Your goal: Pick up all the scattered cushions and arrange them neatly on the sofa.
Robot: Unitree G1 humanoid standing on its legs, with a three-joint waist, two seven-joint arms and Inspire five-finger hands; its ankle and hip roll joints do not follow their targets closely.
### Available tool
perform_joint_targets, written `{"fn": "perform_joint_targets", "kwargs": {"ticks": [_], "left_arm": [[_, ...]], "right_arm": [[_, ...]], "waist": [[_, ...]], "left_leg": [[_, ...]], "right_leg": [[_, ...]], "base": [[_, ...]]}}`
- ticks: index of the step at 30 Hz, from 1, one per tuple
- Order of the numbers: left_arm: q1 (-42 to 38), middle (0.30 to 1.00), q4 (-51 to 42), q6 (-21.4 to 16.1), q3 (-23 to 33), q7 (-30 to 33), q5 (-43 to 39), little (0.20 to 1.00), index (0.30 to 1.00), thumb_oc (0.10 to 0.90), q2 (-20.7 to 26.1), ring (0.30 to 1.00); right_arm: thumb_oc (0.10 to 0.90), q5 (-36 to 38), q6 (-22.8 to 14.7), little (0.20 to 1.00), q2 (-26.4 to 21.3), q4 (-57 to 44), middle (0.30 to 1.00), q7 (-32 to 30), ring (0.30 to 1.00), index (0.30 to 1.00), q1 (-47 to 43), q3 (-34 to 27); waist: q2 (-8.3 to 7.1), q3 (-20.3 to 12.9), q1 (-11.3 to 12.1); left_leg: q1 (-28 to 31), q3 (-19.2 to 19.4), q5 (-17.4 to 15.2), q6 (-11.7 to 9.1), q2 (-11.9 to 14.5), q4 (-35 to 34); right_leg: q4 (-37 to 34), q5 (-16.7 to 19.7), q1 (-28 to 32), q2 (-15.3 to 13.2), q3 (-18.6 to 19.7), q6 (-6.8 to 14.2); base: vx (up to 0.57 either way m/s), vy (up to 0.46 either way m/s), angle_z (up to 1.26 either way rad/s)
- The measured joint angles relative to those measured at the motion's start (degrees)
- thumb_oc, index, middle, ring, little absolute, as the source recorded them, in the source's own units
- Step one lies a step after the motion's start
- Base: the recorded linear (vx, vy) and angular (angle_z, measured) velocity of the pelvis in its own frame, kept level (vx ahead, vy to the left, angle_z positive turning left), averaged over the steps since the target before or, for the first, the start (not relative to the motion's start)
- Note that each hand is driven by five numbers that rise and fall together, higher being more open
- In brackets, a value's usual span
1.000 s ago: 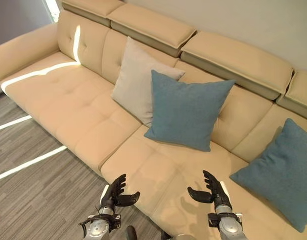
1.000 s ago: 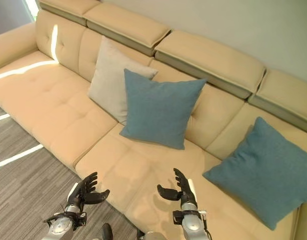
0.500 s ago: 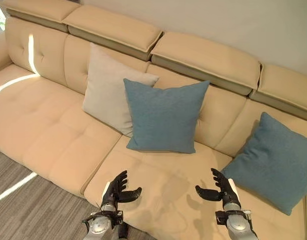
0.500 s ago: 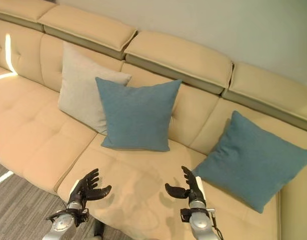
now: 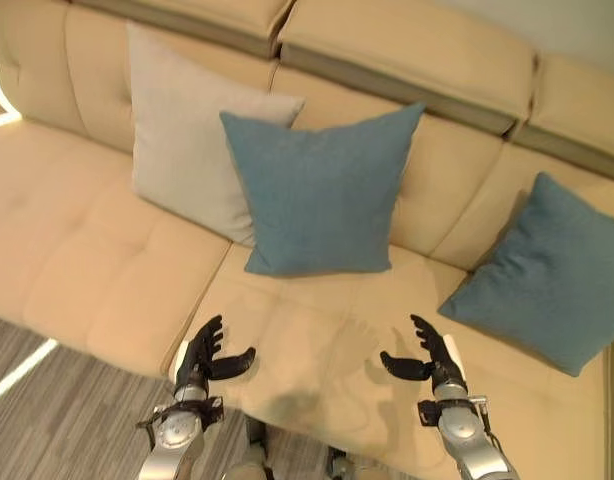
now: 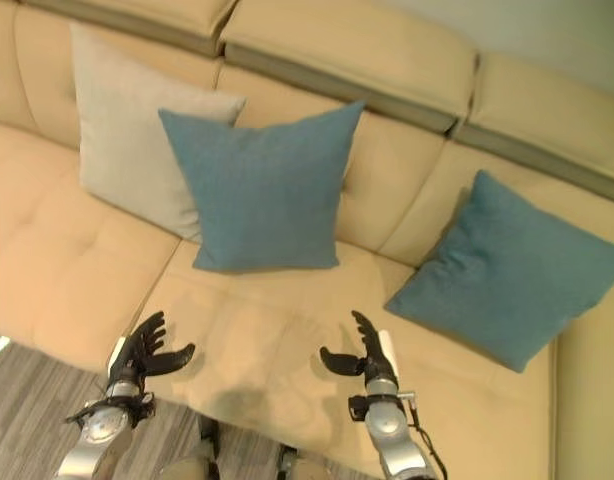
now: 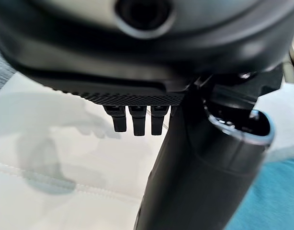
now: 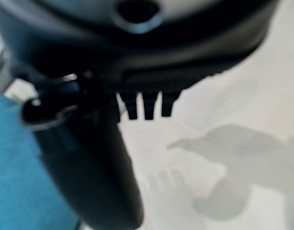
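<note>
Three cushions rest on the beige sofa (image 5: 77, 260). A light grey cushion (image 5: 172, 140) leans on the backrest at the left. A teal cushion (image 5: 312, 195) stands upright in front of it, overlapping its right side. A second teal cushion (image 5: 542, 270) leans tilted at the sofa's right end. My left hand (image 5: 202, 358) hovers open over the seat's front edge, holding nothing. My right hand (image 5: 429, 362) is open too, above the seat and just left of the right teal cushion. Both hands are apart from every cushion.
Grey wood-look floor (image 5: 47, 430) runs along the sofa's front at lower left, with a bright strip of light on it. The seat to the left of the grey cushion and between my hands is bare.
The whole picture has shifted: the camera has swung right and tipped down, so the sofa and cushions sit further left and higher. Both hands keep the same open pose.
</note>
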Motion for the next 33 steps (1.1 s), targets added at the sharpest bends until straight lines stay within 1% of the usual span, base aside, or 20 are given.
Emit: {"fn": "perform_joint_targets", "kwargs": {"ticks": [3, 5, 8, 11, 13, 14, 15, 16, 17, 18, 19, 20, 21, 22, 23, 24, 25, 26, 28, 33], "left_arm": [[-6.3, 0.9, 0.6, 0.0, -0.3, 3.5, 0.1, 0.9, 0.9, 0.8, -0.3, 0.9], [-9.4, 0.9, 1.1, -0.4, -0.3, 4.8, 0.0, 0.9, 0.9, 0.8, -0.2, 0.9], [-19.0, 0.9, 3.9, -2.9, -0.4, 7.7, -0.9, 0.9, 0.9, 0.8, 0.3, 0.9], [-28.3, 0.9, 8.0, -4.1, -1.0, 9.0, -1.7, 0.9, 0.9, 0.8, 1.2, 0.9], [-31.6, 0.9, 8.6, -4.8, -1.2, 10.1, -3.1, 0.9, 0.9, 0.8, 1.7, 0.9], [-34.3, 0.9, 10.6, -5.0, -2.8, 11.3, -3.1, 0.9, 0.9, 0.8, 2.2, 0.9], [-35.7, 0.9, 11.5, -5.1, -3.5, 11.6, -3.1, 0.9, 0.9, 0.8, 2.1, 0.9], [-36.9, 0.9, 12.5, -5.1, -4.5, 12.3, -3.2, 0.9, 0.9, 0.8, 2.3, 0.9], [-38.4, 0.9, 13.3, -5.1, -5.4, 12.9, -3.1, 0.9, 0.9, 0.8, 2.7, 0.9], [-40.4, 0.9, 13.7, -5.1, -5.8, 13.0, -3.1, 0.9, 0.9, 0.8, 3.1, 0.9], [-41.7, 0.9, 13.0, -5.8, -4.9, 13.2, -3.0, 0.9, 0.9, 0.8, 3.7, 0.9], [-42.7, 0.9, 12.5, -5.9, -4.4, 13.5, -3.0, 0.9, 0.9, 0.8, 4.9, 0.9], [-44.3, 0.9, 12.4, -5.9, -4.4, 13.5, -3.0, 0.9, 0.9, 0.8, 5.8, 0.9], [-45.5, 0.9, 12.1, -6.0, -4.8, 13.5, -2.9, 0.9, 0.9, 0.8, 6.5, 0.9], [-45.5, 0.9, 12.1, -6.0, -5.2, 13.5, -3.0, 0.9, 0.9, 0.8, 6.6, 0.9], [-45.4, 0.9, 12.2, -6.0, -5.4, 13.5, -3.0, 0.9, 0.9, 0.8, 6.7, 0.9], [-46.3, 0.9, 12.3, -6.0, -5.9, 13.4, -3.2, 0.9, 0.9, 0.8, 6.7, 0.9], [-47.3, 0.9, 12.6, -6.0, -7.6, 13.2, -3.2, 0.9, 0.9, 0.8, 6.6, 0.9], [-47.6, 0.9, 12.5, -6.0, -9.9, 12.0, -3.6, 0.9, 0.9, 0.8, 6.5, 0.9], [-46.4, 0.9, 12.2, -6.0, -9.8, 10.7, -5.5, 0.9, 0.9, 0.8, 4.3, 0.9]], "right_arm": [[0.8, 2.9, 0.0, 0.9, -0.1, 0.2, 0.9, -2.7, 0.9, 0.9, -6.8, -0.7], [0.8, 4.3, -0.1, 0.9, -0.1, 1.2, 0.9, -3.4, 0.9, 0.9, -9.9, -0.4], [0.8, 7.1, -0.7, 0.9, -0.4, 7.0, 0.9, -4.6, 0.9, 0.9, -19.0, 0.2], [0.8, 9.5, -0.7, 0.9, -2.8, 13.0, 0.9, -5.0, 0.9, 0.9, -27.2, 1.5], [0.8, 11.2, -0.7, 0.9, -4.3, 13.5, 0.9, -6.2, 0.9, 0.9, -30.0, 1.6], [0.8, 11.9, -0.7, 0.9, -6.1, 13.6, 0.9, -7.3, 0.9, 0.9, -32.7, 1.7], [0.8, 12.4, -0.7, 0.9, -7.2, 13.6, 0.9, -7.5, 0.9, 0.9, -34.3, 1.8], [0.8, 12.7, -0.8, 0.9, -8.1, 13.7, 0.9, -7.8, 0.9, 0.9, -35.8, 1.8], [0.8, 12.8, -0.8, 0.9, -8.7, 13.7, 0.9, -8.6, 0.9, 0.9, -37.1, 1.8], [0.8, 12.9, -1.1, 0.9, -9.9, 13.7, 0.9, -9.4, 0.9, 0.9, -38.6, 1.6], [0.8, 12.9, -1.6, 0.9, -11.0, 13.6, 0.9, -10.1, 0.9, 0.9, -41.3, 1.6], [0.8, 12.9, -1.7, 0.9, -11.2, 13.5, 0.9, -10.6, 0.9, 0.9, -43.2, 1.8], [0.8, 12.9, -1.7, 0.9, -11.7, 13.4, 0.9, -11.3, 0.9, 0.9, -44.7, 1.8], [0.8, 13.0, -1.7, 0.9, -12.0, 13.4, 0.9, -11.8, 0.9, 0.9, -45.5, 1.6], [0.8, 13.2, -1.8, 0.9, -12.6, 13.4, 0.9, -11.8, 0.9, 0.9, -46.1, 1.7], [0.8, 13.3, -1.8, 0.9, -12.9, 13.4, 0.9, -11.8, 0.9, 0.9, -46.6, 1.9], [0.8, 13.9, -2.3, 0.9, -13.5, 13.7, 0.9, -11.7, 0.9, 0.9, -47.4, 1.9], [0.8, 15.1, -2.3, 0.9, -14.4, 13.8, 0.9, -11.6, 0.9, 0.9, -47.6, 1.9], [0.8, 17.0, -2.4, 0.9, -15.2, 15.2, 0.9, -10.5, 0.9, 0.9, -48.5, 3.2], [0.8, 20.6, -2.3, 0.9, -14.4, 15.4, 0.9, -5.0, 0.9, 0.9, -49.4, 9.9]], "waist": [[1.06, 0.9, 0.0], [1.29, 1.1, 0.0], [1.35, 1.2, 0.4], [1.45, 1.3, 0.6], [1.68, 1.5, 0.5], [3.67, 2.8, 0.2], [4.95, 3.7, 0.3], [5.83, 4.2, 0.3], [5.42, 4.0, 0.1], [4.24, 4.0, -0.5], [4.42, 4.2, -0.2], [4.02, 4.5, 0.0], [2.95, 5.1, -0.6], [1.24, 6.0, -0.9], [1.88, 5.8, -0.7], [2.33, 5.9, 0.3], [2.38, 5.9, -1.0], [2.34, 5.9, -1.6], [2.34, 5.9, -1.9], [2.34, 5.9, -0.1]], "left_leg": [[-3.0, -0.5, 0.7, 0.2, 0.1, 0.0], [-3.5, -0.6, 0.7, 0.2, 0.1, 0.0], [-6.4, -0.8, 1.2, 0.1, 0.3, 0.0], [-9.7, -1.4, 1.6, 0.1, 0.4, 0.0], [-10.6, -1.7, 1.7, 0.3, 0.4, 0.0], [-10.4, -2.7, 2.6, 1.5, 1.2, 0.0], [-10.5, -3.1, 3.4, 2.6, 1.7, 0.1], [-10.6, -3.4, 3.5, 2.8, 1.9, 0.1], [-10.8, -3.1, 3.5, 2.8, 1.0, 0.1], [-11.3, -3.1, 3.3, 2.5, -0.8, 0.1], [-12.5, -3.0, 3.1, 2.1, -0.4, 0.1], [-13.8, -2.7, 2.8, 1.6, -0.1, 1.2], [-18.1, -2.6, 1.4, -0.3, -0.2, 8.0], [-20.2, -2.8, -0.7, -0.5, -1.2, 8.9], [-18.9, -2.9, 3.0, -0.3, -0.2, 1.7], [-18.0, -2.7, 8.0, -0.5, 1.5, 0.4], [-18.2, -3.6, 7.7, -0.4, 1.4, 0.0], [-18.5, -4.1, 7.7, -0.4, 0.9, 0.0], [-18.6, -4.7, 7.7, -0.4, 0.4, 0.0], [-18.3, -4.6, 7.6, -0.4, 0.7, 0.0]], "right_leg": [[0.0, 0.5, -2.8, 0.1, -0.2, -0.3], [0.0, 0.5, -3.4, 0.1, -0.3, -0.2], [0.0, 0.8, -6.2, 0.4, -0.1, -0.5], [0.0, 1.1, -9.3, 0.7, -0.2, -0.7], [0.2, 1.1, -10.0, 0.6, -0.3, -0.7], [5.0, 0.3, -11.8, 0.7, -0.1, 0.3], [9.3, -1.4, -14.7, 0.5, 0.2, 1.6], [9.1, -2.1, -15.7, 0.5, 0.4, 2.4], [2.8, 0.8, -14.8, 0.0, 0.7, 2.4], [-0.5, 4.0, -13.8, -1.3, 0.8, 1.2], [-0.1, 4.4, -15.3, -1.0, 1.4, -0.8], [-0.1, 4.8, -16.1, -0.8, 1.8, -1.2], [-0.1, 5.3, -16.6, -1.4, 1.8, -1.8], [-0.1, 5.4, -16.7, -2.1, 2.0, -2.0], [-0.1, 5.4, -16.5, -0.9, 2.0, -2.0], [-0.1, 5.2, -16.2, 0.8, 2.6, -1.8], [-0.1, 4.8, -16.2, 0.5, 2.1, -1.4], [-0.1, 4.7, -16.2, 0.1, 1.7, -1.2], [-0.1, 4.4, -16.0, -0.4, 1.8, -0.6], [-0.1, 4.1, -15.9, 0.0, 1.9, -0.3]], "base": [[-0.07, -0.05, 0.03], [-0.06, -0.039, 0.0], [-0.08, -0.022, 0.0], [-0.02, 0.005, 0.06], [-0.02, 0.022, 0.1], [-0.01, 0.019, 0.04], [0.0, 0.0, 0.0], [-0.01, 0.005, 0.04], [-0.01, 0.005, 0.3], [-0.01, 0.005, 0.26], [-0.01, 0.011, 0.1], [0.0, 0.0, 0.0], [-0.01, 0.003, 0.1], [0.0, 0.0, 0.0], [0.0, -0.014, -0.48], [0.01, -0.018, -0.47], [0.01, -0.022, -0.21], [0.01, -0.032, 0.25], [0.0, -0.021, 0.17], [0.0, -0.011, -0.03]]}}
